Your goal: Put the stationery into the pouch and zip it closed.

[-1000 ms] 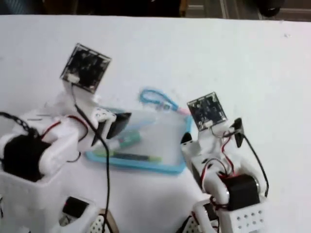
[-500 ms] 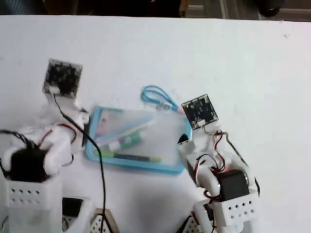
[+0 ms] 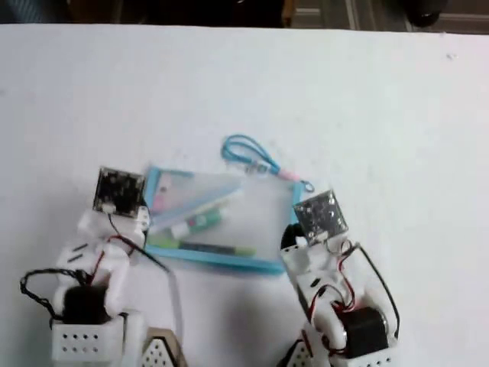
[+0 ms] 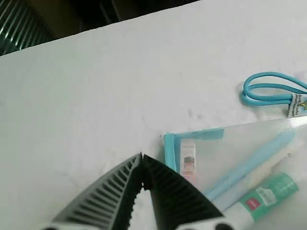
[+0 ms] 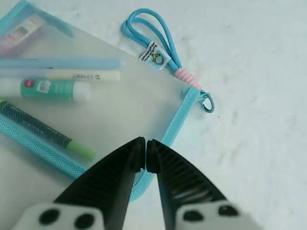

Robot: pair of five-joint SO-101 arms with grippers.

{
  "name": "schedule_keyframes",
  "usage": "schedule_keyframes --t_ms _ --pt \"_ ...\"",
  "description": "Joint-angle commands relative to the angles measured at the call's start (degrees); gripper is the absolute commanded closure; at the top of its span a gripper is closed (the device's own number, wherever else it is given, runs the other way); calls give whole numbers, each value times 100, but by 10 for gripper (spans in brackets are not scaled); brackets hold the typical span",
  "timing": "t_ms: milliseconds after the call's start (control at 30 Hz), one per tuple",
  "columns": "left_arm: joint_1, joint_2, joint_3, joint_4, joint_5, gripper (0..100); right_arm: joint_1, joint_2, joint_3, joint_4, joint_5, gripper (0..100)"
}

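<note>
right wrist view puts the right claw [image 5: 145, 143] nearest, its tips pinched together on nothing, hanging over the blue edge of the pouch [image 5: 144, 103]. the pouch lies flat on the table [image 5: 268, 72] with the pens [image 5: 62, 63] and glue stick [image 5: 48, 89] inside. beyond, the zip pull [image 5: 205, 101] sits at the corner by the cord loop [image 5: 151, 33]; whether the zip is fully home i cannot tell. if it is not, a nudge could spill a pen. the left claw [image 4: 142, 159], also pinched and empty, hangs just beside the pouch's other end; a low sweep might drag the pouch or snag the cord.
</note>
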Motion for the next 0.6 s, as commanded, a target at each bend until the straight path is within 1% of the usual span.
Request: schedule_keyframes --t_ms 0,200,233,400,567 --pt "-242 -611 580 -211 -18 966 40 66 88 -31 26 982" --pt "-321 -1226 1459 -132 -18 969 75 75 888 127 26 981" --pt "-321 -1235 1424 0 -18 969 163 75 1073 251 26 981" --pt "-295 -1235 1433 281 -18 967 620 -163 1749 92 0 981" --pt "-312 -1235 1442 510 -35 966 1270 -136 1829 22 0 981"
